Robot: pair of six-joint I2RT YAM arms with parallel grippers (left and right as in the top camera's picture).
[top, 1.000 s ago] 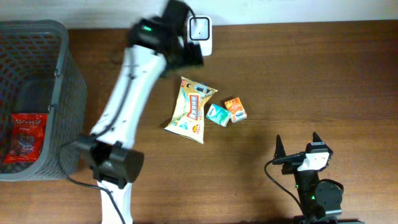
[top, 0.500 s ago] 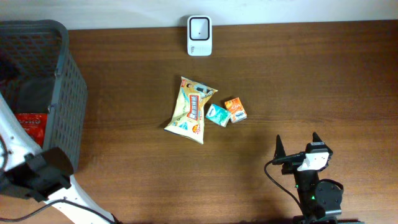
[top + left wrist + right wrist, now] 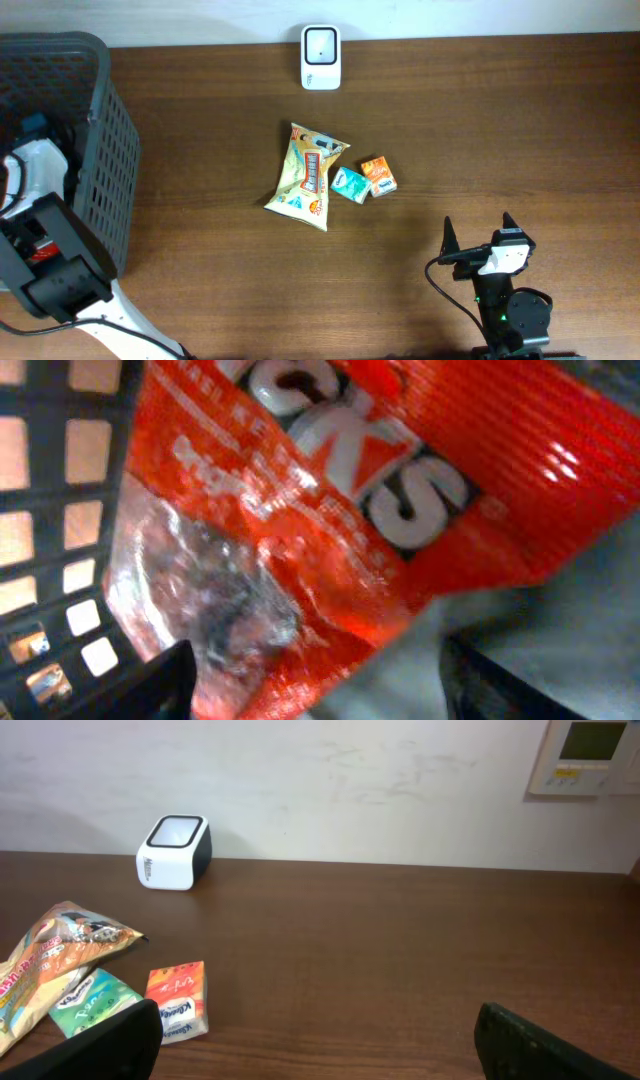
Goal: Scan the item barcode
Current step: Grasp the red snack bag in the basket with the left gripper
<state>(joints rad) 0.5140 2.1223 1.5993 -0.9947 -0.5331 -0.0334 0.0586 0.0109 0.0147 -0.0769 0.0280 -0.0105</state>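
Beside the brown surface [image 3: 500,150], inside the dark basket [image 3: 115,170], my left tool [image 3: 320,665] hangs spread wide, gripping nothing, over the red packet [image 3: 350,510], so I should straddle its edge squarely before closing.

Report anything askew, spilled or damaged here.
Nothing spilled or damaged. The yellow snack bag, teal packet and orange packet lie tilted in a loose cluster mid-table; the red packet in the basket looks crinkled.

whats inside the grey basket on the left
A red snack packet lies on the floor of the basket, just ahead of the open left pincer. From overhead, the left arm covers most of the inside, so anything else in there cannot be seen.
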